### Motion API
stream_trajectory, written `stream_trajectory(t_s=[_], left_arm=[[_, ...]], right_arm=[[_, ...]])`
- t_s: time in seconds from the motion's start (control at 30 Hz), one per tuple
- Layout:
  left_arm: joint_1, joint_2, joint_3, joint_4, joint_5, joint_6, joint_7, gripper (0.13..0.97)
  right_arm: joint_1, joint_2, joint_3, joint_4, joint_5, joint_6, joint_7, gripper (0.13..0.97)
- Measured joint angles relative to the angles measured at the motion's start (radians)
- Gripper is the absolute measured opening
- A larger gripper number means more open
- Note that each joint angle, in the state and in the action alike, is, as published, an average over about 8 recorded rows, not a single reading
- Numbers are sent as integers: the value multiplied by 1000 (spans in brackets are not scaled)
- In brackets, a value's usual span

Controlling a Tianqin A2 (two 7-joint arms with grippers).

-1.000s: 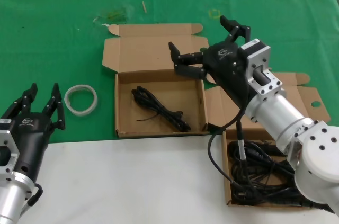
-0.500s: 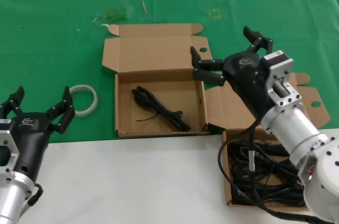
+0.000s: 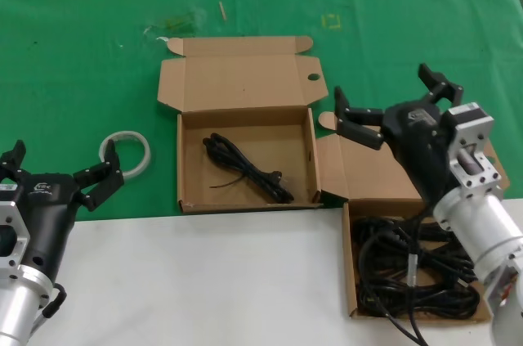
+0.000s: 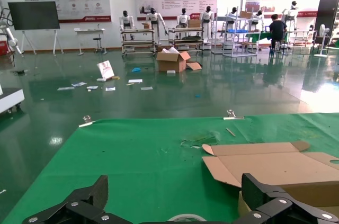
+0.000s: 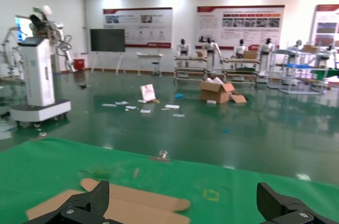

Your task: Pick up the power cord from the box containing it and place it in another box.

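1. Head view: right gripper [image 3: 392, 105] spread open, empty, above the box containing it [image 3: 413, 260]. One power cord [image 3: 245, 168] lies in another box [image 3: 245, 158], well left of those jaws.
2. Left wrist view: left gripper [image 4: 175, 203] open, idle.
3. Right wrist view: fingers [image 5: 74, 208] apart (nothing between). Judged step: draw back to the right, open and empty.

Another box [image 3: 245, 195]: open from above; lid folded back flat at 12 o'clock. Right end effector [image 3: 391, 104] hovers at 3 o'clock. White ring [image 3: 126, 152] at 9 o'clock on green worktop [image 3: 90, 60].
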Motion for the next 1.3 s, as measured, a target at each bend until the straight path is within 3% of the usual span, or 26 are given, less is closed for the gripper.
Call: stream_trajectory(t_s=[0.37,0.8,1.3], left_arm=[[0,0,0,0,0,0,0,942],[0,0,0,0,0,0,0,966],[0,0,0,0,0,0,0,966]], right_arm=[[-101,-27,120,30,-19,-10,-18,966],[-207,-55,246,61,-40,-20,-36,966],[-215,-57,255,63,-41,-21,-38,966]])
